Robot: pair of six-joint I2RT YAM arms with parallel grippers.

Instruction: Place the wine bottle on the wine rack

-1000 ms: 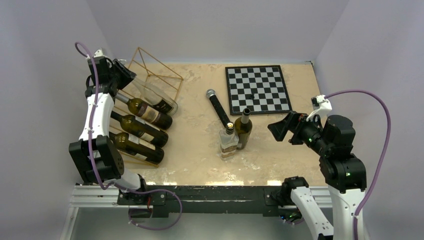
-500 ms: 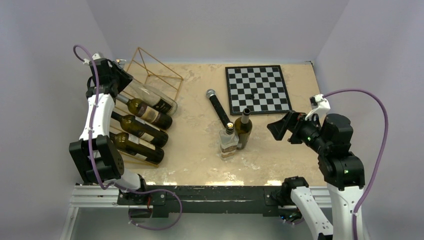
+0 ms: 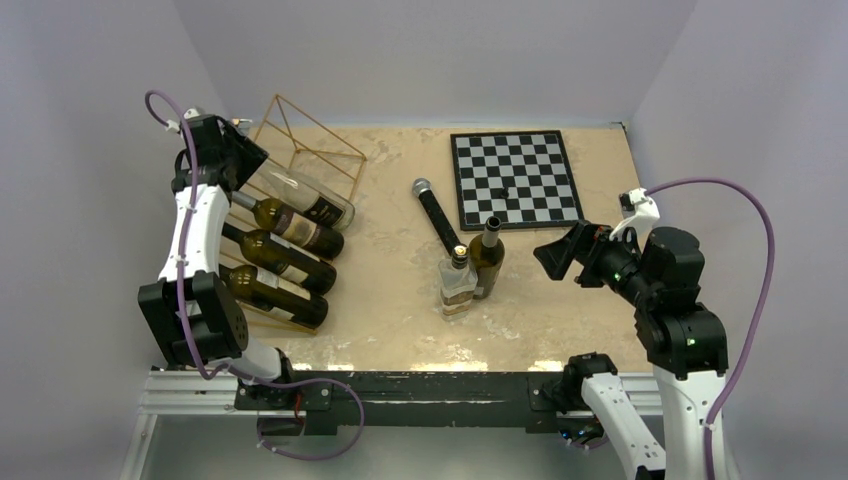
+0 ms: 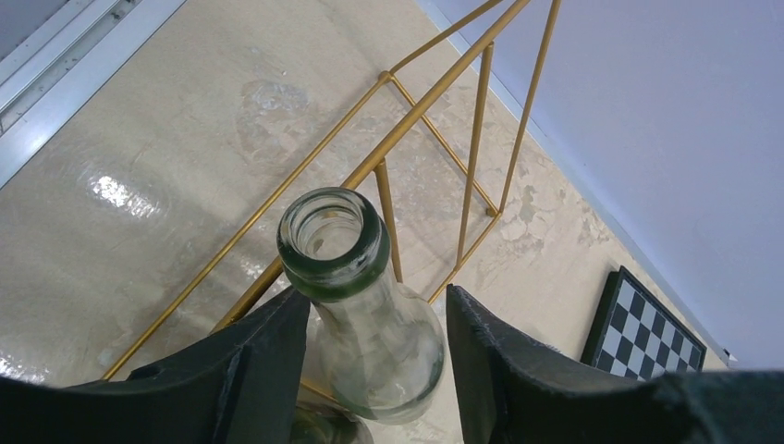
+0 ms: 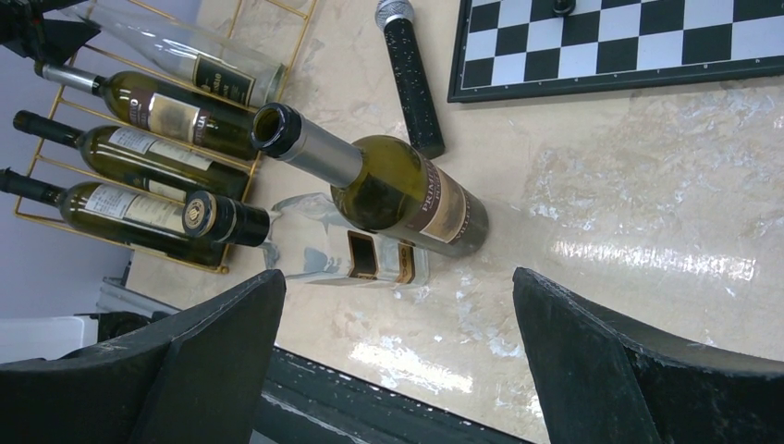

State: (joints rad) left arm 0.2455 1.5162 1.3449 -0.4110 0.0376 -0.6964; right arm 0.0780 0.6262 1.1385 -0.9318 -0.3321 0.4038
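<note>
Left wrist view shows the left gripper (image 4: 377, 301) with fingers on either side of the clear bottle (image 4: 370, 351) at its neck; I cannot tell whether they press it. This bottle lies on the rack (image 4: 475, 139), at upper left of the top view. Best, I think, is to confirm it rests on the bars, then back away along the neck without nudging. The right gripper (image 5: 398, 276) is spread wide and holds nothing.

Count:
- one rack carrying four bottles, among them three dark bottles (image 3: 280, 255)
- two standing bottles (image 3: 488, 258)
- one microphone (image 3: 437, 212)
- one chessboard (image 3: 515, 178)
</note>
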